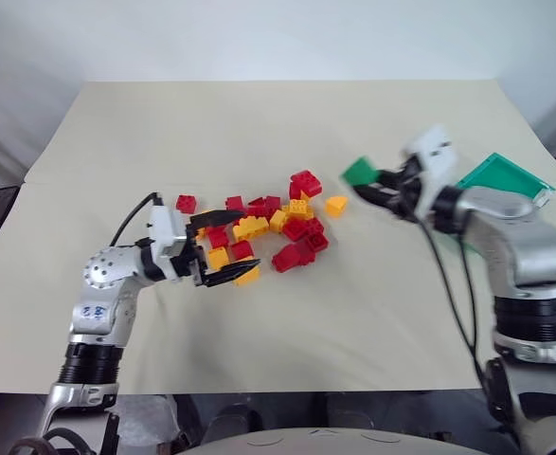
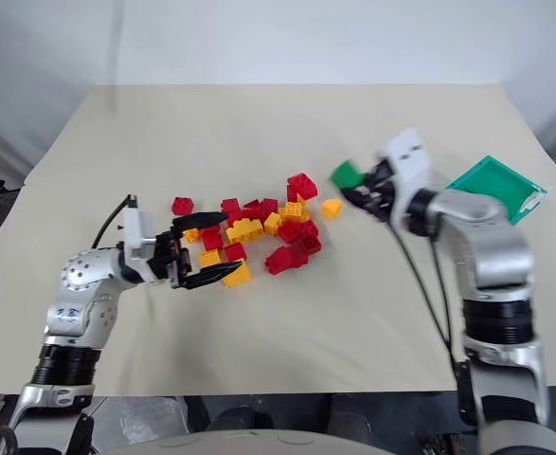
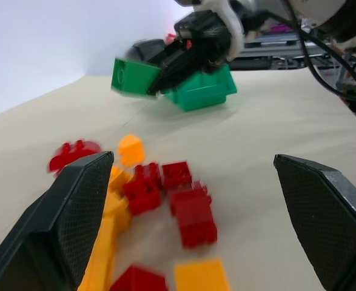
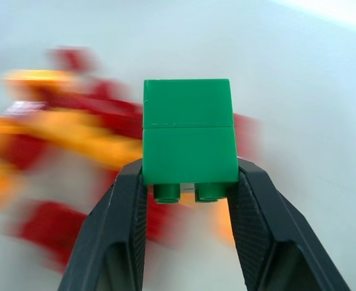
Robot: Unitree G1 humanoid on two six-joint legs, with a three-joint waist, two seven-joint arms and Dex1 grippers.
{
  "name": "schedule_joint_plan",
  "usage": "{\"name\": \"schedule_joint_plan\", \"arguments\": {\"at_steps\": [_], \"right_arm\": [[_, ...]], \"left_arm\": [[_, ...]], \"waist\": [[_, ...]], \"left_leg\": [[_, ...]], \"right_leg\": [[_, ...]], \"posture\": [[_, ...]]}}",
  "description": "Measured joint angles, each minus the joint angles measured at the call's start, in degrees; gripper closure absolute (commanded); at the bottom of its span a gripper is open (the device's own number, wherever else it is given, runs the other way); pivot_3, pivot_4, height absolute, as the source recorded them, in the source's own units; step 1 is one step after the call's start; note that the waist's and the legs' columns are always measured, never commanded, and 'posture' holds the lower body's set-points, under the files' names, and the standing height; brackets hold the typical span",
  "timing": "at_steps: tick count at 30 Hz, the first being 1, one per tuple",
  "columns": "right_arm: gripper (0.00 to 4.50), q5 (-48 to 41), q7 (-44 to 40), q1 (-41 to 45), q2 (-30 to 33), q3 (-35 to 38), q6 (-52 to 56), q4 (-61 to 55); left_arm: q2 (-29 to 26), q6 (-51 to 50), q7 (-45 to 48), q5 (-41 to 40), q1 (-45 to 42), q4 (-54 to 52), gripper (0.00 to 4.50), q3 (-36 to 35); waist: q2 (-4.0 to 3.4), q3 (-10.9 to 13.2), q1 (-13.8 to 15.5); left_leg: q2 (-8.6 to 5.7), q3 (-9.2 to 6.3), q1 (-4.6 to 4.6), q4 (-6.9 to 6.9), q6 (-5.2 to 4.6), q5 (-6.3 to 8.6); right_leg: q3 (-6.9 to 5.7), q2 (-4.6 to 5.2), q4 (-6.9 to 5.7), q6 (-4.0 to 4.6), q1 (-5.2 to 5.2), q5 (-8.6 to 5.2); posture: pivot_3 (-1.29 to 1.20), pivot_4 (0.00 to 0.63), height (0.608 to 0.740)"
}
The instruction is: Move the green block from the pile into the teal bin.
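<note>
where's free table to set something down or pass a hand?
Bare: the table's far half behind the pile; the near strip in front of it; the gap between pile and teal bin. Crowded: the pile itself, with the open left gripper at its edge.

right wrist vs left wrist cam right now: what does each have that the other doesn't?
Right wrist view alone: the underside studs of the green block, seen close up, with the right gripper jaws clamped on its two sides.

Left wrist view alone: the teal bin behind the held block, and the left gripper with jaws wide open and nothing between them, above the bricks.

Both: the green block held clear of the table, and the red and yellow pile on the cloth.
</note>
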State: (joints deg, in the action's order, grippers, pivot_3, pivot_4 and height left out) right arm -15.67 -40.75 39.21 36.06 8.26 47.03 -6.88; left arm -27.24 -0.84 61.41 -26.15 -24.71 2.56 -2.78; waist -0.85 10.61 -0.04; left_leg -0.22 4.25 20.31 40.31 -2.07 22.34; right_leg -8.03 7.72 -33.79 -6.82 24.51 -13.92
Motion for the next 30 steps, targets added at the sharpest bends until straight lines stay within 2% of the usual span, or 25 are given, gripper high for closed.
{"name": "schedule_joint_plan", "arguments": {"at_steps": [4, 7, 12, 14, 16, 21, 24, 30], "right_arm": [[3.04, 3.65, 6.14, -5.23, 5.99, 5.56, -0.08, 2.76], [3.04, 5.71, 10.36, -6.29, 7.70, 7.64, 0.53, 4.88], [3.04, 9.33, 16.96, -2.93, 8.93, 8.50, -4.58, 18.42], [2.30, 10.24, 17.79, -0.82, 8.94, 7.91, -7.38, 23.63], [1.74, 10.62, 17.42, 0.49, 8.94, 6.96, -9.03, 26.95], [0.03, 10.83, 15.92, 0.66, 8.97, 5.40, -9.71, 28.54], [0.03, 9.70, 13.84, -0.02, 9.65, 5.65, -10.31, 26.71], [0.03, 3.15, 3.48, -6.10, 12.47, 7.26, -12.77, 15.04]], "left_arm": [[3.53, -1.40, -5.59, 3.92, -5.04, 1.56, 0.00, 2.77], [5.84, -2.48, -8.54, 6.51, -8.08, 4.58, 0.00, 4.51], [11.69, -2.18, -12.03, 10.37, -14.22, 11.55, 0.00, 7.74], [12.62, -1.49, -12.08, 11.07, -15.55, 12.85, 0.00, 8.41], [12.89, -0.74, -11.99, 11.60, -16.53, 14.49, 0.00, 8.45], [12.25, 0.47, -11.82, 12.57, -17.42, 17.12, 0.00, 8.33], [11.18, 0.88, -11.86, 12.97, -17.46, 18.27, 0.00, 7.97], [7.60, -1.49, -11.95, 11.84, -14.87, 14.90, 0.00, 5.00]], "waist": [[0.00, 0.00, 0.09], [0.00, 0.00, -0.05], [0.00, 0.00, -0.05], [0.00, 0.01, -0.21], [0.00, 0.01, -0.24], [-0.01, 0.01, 0.01], [-0.01, 0.01, 0.27], [-0.01, 0.01, 0.10]], "left_leg": [[0.00, 0.41, -0.02, -0.01, 0.01, 0.00], [0.02, 0.69, -0.13, -0.02, -0.01, -0.01], [0.03, 0.82, -0.15, -0.03, -0.07, -0.05], [0.04, 0.86, -0.17, -0.11, -0.07, -0.05], [0.08, 0.87, -0.17, -0.14, -0.06, -0.05], [0.18, 0.85, -0.12, -0.11, -0.11, -0.08], [0.14, 0.82, -0.07, -0.08, -0.13, -0.09], [0.17, 0.80, -0.10, -0.11, -0.13, -0.09]], "right_leg": [[0.03, -0.06, -0.03, 0.00, 0.00, 0.00], [0.21, -0.07, -0.07, 0.00, 0.00, 0.00], [0.32, -0.06, -0.05, -0.05, 0.01, 0.04], [0.34, -0.08, -0.04, -0.05, 0.04, 0.04], [0.35, -0.12, -0.03, -0.05, 0.07, 0.04], [0.34, -0.01, -0.02, -0.08, 0.07, 0.05], [0.33, 0.03, 0.01, -0.11, 0.08, 0.07], [0.31, -0.01, 0.03, -0.11, 0.07, 0.07]], "posture": [[0.00, 0.150, 0.740], [0.00, 0.150, 0.740], [0.00, 0.150, 0.740], [0.00, 0.150, 0.740], [0.00, 0.150, 0.740], [0.00, 0.150, 0.740], [0.00, 0.150, 0.740], [0.00, 0.150, 0.740]]}}
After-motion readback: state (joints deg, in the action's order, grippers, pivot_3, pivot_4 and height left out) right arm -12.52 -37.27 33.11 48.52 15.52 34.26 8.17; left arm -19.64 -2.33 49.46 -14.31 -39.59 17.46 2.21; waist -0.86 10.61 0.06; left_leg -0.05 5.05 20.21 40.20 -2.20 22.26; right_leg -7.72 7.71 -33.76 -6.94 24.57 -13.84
